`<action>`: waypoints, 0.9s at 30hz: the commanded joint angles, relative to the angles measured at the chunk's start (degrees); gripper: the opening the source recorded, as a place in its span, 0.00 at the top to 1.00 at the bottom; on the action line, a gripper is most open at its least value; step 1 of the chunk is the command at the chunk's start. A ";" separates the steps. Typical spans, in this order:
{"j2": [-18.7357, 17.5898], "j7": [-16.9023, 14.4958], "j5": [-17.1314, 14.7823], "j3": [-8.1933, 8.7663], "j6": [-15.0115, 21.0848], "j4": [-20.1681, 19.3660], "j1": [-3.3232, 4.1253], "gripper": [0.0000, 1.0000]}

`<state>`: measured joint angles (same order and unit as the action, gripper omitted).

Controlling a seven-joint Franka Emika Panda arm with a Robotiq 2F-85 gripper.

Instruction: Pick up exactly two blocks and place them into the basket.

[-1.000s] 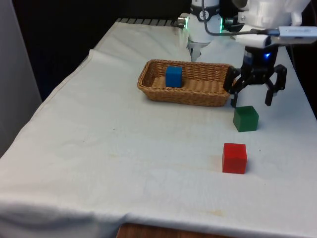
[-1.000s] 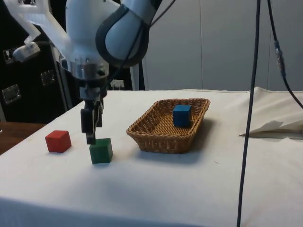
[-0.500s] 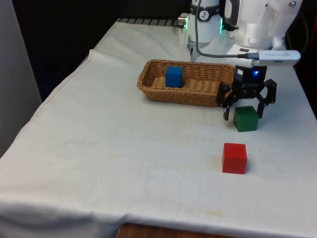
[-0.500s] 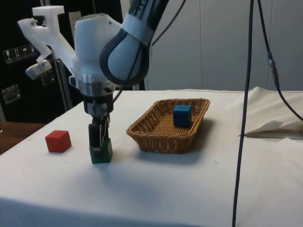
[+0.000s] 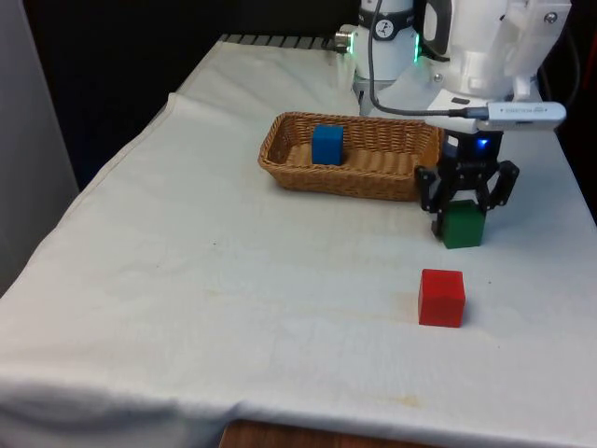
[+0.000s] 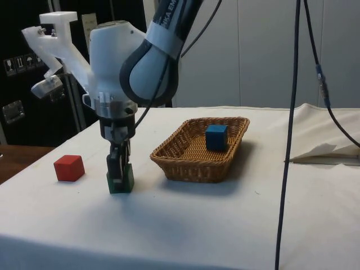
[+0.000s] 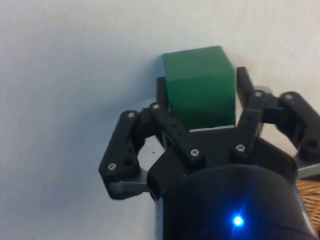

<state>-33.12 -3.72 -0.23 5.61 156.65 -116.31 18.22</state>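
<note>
Dropped since a second ago: black two-finger gripper [image 5: 464, 211] down around green cube block [image 5: 463, 225] on white cloth [image 5: 233, 280], beside woven wicker basket [image 5: 280, 154]. Fingers flanking, seemingly touching. Best squeezed square, then lifted straight.

Green block [image 5: 463, 227] on cloth, blue block [image 5: 327, 144] (upright) in basket [image 5: 373, 177].

In the side view the end effector [image 6: 118, 169] covers much of the green block's [image 6: 121, 181] near face. In the wrist view the end effector [image 7: 200, 107] hides little of that block's [image 7: 200, 92] lower part, and the basket [image 7: 309, 197] is cut off at the edge. The counter's [image 5: 233, 308] near corners run out of the front view.
</note>
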 commanded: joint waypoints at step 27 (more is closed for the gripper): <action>9.34 0.92 0.17 0.17 -3.09 -5.61 0.69 1.00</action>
<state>-24.58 -3.21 -0.23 5.61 153.90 -121.47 18.68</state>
